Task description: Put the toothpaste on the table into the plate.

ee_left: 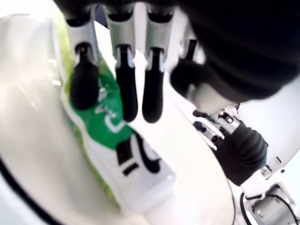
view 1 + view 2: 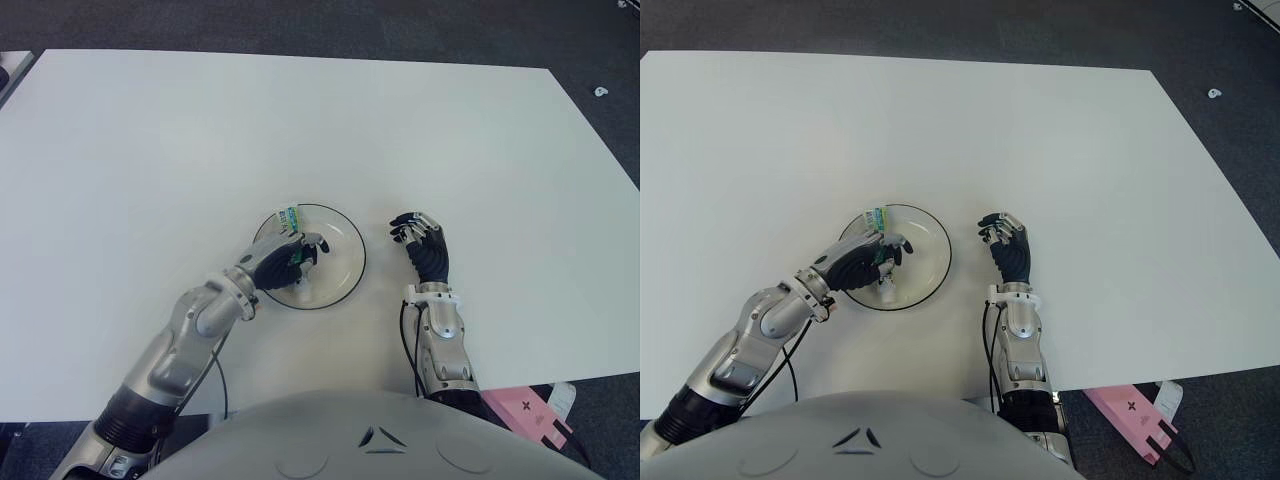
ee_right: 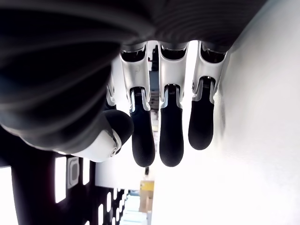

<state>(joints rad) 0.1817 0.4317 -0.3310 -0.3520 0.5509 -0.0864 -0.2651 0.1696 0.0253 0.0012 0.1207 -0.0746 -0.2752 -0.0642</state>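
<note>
One toothpaste [image 2: 292,240] (on the plate), one plate [image 2: 345,262]

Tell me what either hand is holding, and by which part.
The left hand has let go of the toothpaste, which lies on the plate. The right hand, right of the plate, holds nothing.

I can read no words. The toothpaste [image 1: 112,140] carries blurred white marks on green and black marks on white, none of them legible to me.
</note>
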